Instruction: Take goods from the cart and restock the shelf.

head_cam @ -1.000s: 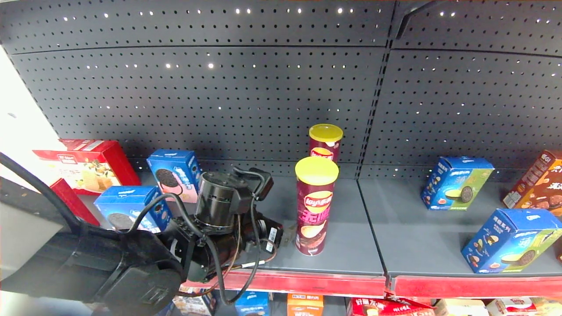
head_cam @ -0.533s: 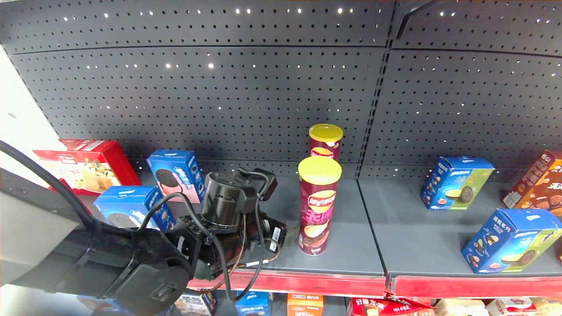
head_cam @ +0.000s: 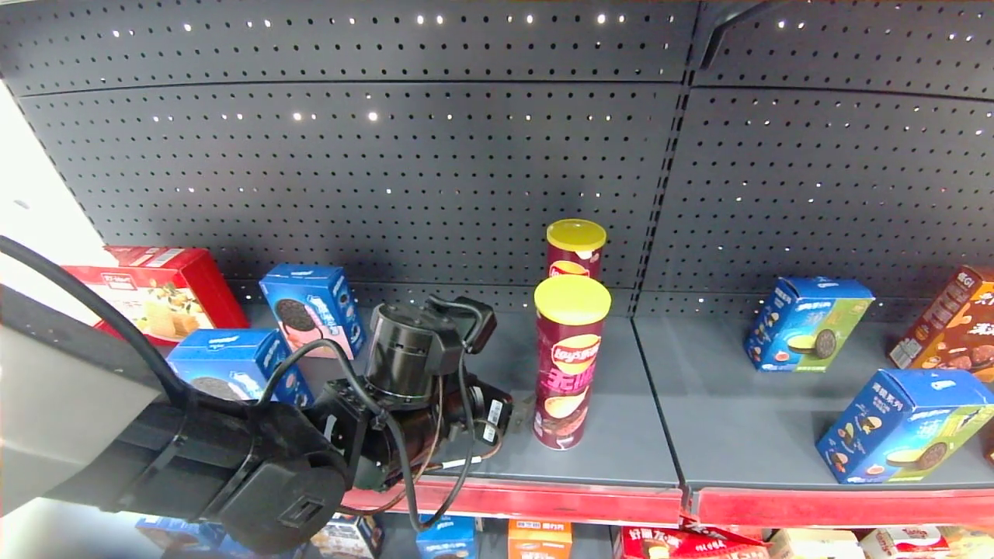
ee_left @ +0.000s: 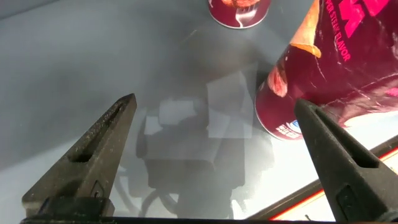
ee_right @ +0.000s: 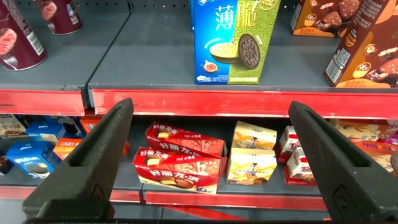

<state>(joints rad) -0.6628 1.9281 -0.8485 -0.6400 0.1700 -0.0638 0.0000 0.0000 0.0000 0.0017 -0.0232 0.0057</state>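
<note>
The head camera looks forward and slightly down at the shelf from close. The left wrist camera sits just above its deck, tight on the front can, shared with the head view; the right wrist camera faces the shelf front from farther back.

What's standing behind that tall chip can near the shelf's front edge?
A second chip can, yellow-lidded, standing near the pegboard back. The front can covers its lower part.
</note>
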